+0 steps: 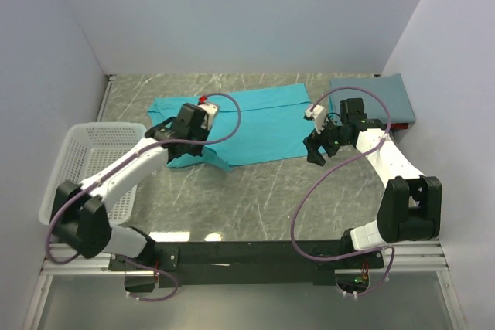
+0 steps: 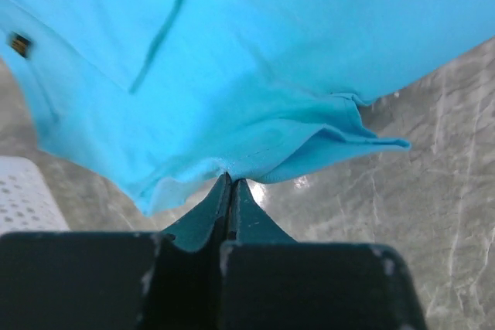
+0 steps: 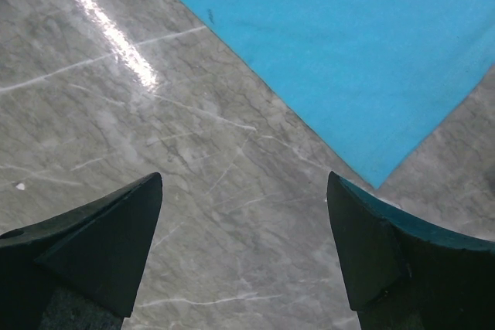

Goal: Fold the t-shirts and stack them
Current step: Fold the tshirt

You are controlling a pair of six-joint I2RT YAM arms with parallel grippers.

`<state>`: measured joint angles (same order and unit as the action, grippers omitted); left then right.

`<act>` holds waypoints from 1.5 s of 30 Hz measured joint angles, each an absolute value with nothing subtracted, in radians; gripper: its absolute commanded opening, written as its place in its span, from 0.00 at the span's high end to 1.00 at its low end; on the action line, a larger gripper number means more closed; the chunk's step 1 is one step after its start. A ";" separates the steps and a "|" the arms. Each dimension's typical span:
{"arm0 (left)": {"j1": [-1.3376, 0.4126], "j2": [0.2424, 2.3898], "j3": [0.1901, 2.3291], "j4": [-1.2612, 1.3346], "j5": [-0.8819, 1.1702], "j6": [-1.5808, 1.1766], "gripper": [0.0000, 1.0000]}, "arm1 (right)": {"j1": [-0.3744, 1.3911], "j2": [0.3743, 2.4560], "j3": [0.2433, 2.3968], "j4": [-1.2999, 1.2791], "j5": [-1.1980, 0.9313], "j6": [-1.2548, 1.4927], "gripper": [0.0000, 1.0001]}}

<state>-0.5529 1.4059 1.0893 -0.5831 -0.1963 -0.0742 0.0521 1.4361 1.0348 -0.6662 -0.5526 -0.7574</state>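
Note:
A bright teal t-shirt (image 1: 247,125) lies spread flat across the middle of the table. My left gripper (image 1: 188,147) is at its near left part, shut on a bunched fold of the teal cloth (image 2: 255,144), which puckers right at the fingertips (image 2: 230,179). My right gripper (image 1: 313,152) stands open above bare table beside the shirt's near right corner (image 3: 375,179), with nothing between its fingers. A slate-blue t-shirt (image 1: 371,98), folded into a rectangle, rests at the back right.
A white mesh basket (image 1: 85,160) stands at the left edge of the table, its corner (image 2: 23,199) showing in the left wrist view. Walls close in the table at the back and on both sides. Grey marble surface (image 1: 255,199) lies between the shirt and the arm bases.

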 measured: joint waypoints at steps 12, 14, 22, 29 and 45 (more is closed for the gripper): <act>-0.530 1.244 0.950 -0.476 -0.067 0.008 0.99 | 0.038 1.464 1.014 -0.629 -0.480 -0.966 0.10; -0.527 1.264 0.948 -0.475 -0.063 0.007 0.99 | 0.022 1.498 1.038 -0.648 -0.484 -1.044 0.15; -0.470 1.286 0.948 -0.471 -0.024 0.007 0.99 | -0.022 1.707 1.126 -0.694 -0.402 -1.343 0.22; -0.429 1.263 0.948 -0.466 -0.003 0.007 0.99 | -0.030 1.770 1.163 -0.715 -0.339 -1.484 0.26; -0.395 1.263 0.948 -0.459 0.044 0.007 0.99 | -0.028 1.859 1.258 -0.741 -0.305 -1.547 0.35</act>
<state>-0.3954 1.2629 0.9482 -0.4595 0.0441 0.0071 -0.0284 1.8587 1.2583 -0.7406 -0.3046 -1.5467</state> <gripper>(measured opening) 0.013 0.669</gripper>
